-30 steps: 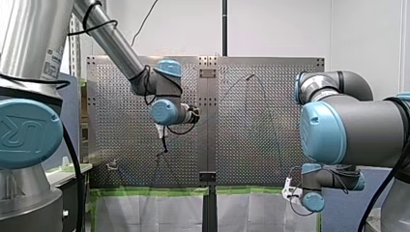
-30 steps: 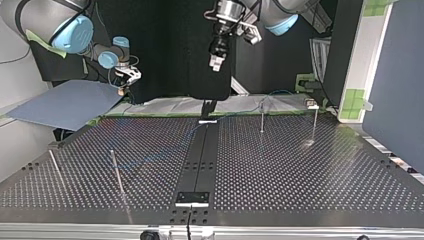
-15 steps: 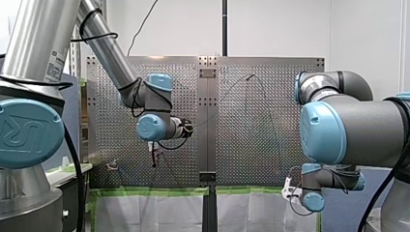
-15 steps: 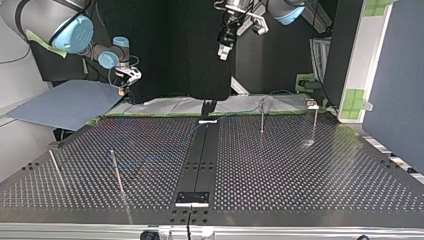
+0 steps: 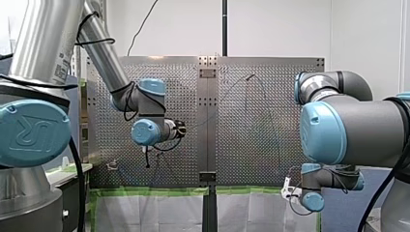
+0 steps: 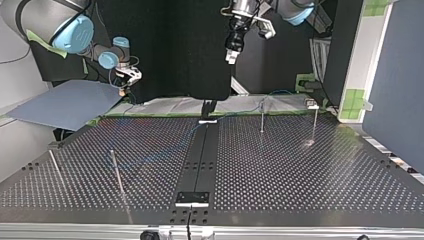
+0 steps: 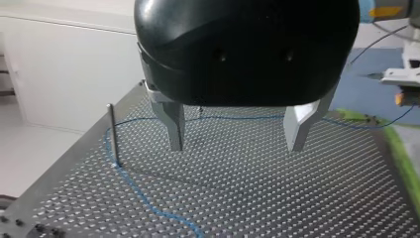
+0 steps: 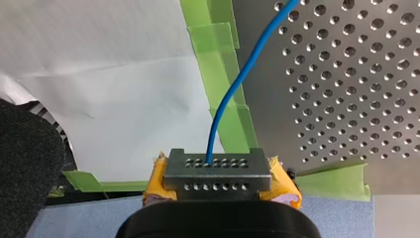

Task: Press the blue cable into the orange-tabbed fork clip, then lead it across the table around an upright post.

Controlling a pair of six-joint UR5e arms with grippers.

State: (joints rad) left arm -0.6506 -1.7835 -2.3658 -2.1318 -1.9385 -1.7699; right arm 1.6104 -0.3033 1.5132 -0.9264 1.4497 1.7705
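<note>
My left gripper (image 7: 235,146) hangs above the perforated table (image 7: 307,198), its metal fingers spread wide with nothing between them. Below and beside it the blue cable (image 7: 143,198) lies on the table, bending at the foot of an upright post (image 7: 113,131). Off the table's edge, over green tape (image 8: 218,54), my right gripper (image 8: 216,171) clamps the metal block on the cable between its yellow pads (image 8: 280,181).

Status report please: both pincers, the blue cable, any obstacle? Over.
Left pincer open, empty, above the table. Right pincer holding metal block on blue cable, beyond table edge. Cable bends at upright post. No obstacle seen.
</note>
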